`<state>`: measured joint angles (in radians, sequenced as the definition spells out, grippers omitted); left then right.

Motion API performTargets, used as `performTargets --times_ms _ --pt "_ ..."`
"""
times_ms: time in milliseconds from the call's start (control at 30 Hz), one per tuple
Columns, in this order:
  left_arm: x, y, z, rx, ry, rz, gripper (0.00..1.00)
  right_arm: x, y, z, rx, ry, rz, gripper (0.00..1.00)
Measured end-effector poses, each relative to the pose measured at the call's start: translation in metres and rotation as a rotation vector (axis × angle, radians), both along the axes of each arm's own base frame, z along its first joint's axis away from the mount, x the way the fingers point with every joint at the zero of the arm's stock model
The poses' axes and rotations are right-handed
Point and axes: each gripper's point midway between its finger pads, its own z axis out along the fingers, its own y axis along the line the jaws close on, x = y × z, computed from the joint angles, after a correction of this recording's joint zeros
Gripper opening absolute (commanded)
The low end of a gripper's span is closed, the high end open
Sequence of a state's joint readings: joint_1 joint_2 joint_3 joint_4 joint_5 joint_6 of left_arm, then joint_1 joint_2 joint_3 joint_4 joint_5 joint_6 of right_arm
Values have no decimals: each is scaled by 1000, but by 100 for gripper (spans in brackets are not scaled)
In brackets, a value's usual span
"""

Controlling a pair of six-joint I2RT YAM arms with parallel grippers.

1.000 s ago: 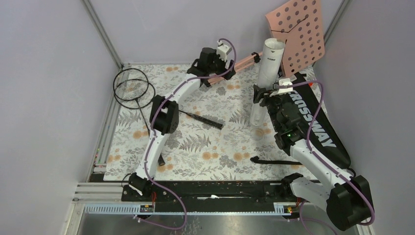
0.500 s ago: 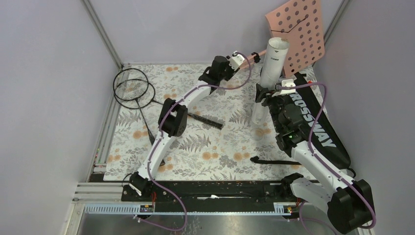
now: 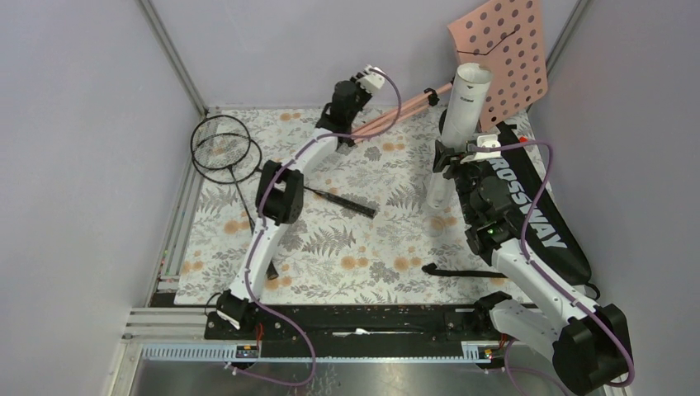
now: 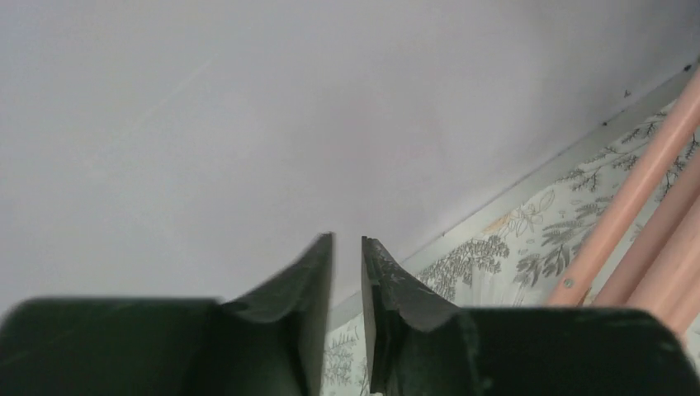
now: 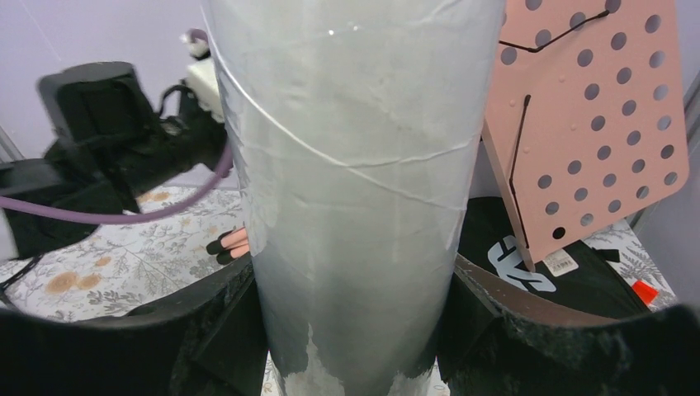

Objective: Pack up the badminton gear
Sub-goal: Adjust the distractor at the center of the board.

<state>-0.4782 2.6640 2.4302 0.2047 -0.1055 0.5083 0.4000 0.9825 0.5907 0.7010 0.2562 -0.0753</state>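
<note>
You can read white capitals "ROSSWAY" along the black bag [image 3: 535,216]. The right arm hides the first letter.

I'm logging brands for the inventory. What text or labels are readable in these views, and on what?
"ROSSWAY": white letters on the black racket bag; the first letter is hidden behind the right arm.
White tag and white logo on the bag in the right wrist view: too blurred to read.
Nothing else legible.
</note>
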Motion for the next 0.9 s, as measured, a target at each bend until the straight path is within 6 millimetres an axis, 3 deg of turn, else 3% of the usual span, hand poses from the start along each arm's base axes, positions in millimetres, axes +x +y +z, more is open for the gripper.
performTargets --times_ms 33,100,167,200,400,533,600,767,900 --pt "1 7 2 -14 1 0 35 0 -1 0 0 -1 -6 51" --pt "-4 20 -5 -1 35 -24 59 1 -3 0 -3 -1 -17 54" --pt "-14 25 -20 48 99 -72 94 2 -4 -1 -6 -1 -24 55" --pt "-20 20 -28 73 136 -111 98 3 -4 -2 -8 1 -26 55" --pt "-78 -42 -59 194 323 -394 99 9 -3 -13 -24 28 -34 54" --pt "-104 -64 -75 239 382 -495 99 9 -3 -10 -20 19 -34 53" --pt "-100 -68 -73 245 376 -512 99 8 -3 -9 -17 13 -34 53" --pt "-66 -60 -69 285 239 -426 99 7 -4 -11 -10 7 -32 52" --pt "-53 -52 -98 372 189 -382 99 5 -2 -15 -5 13 -19 52"
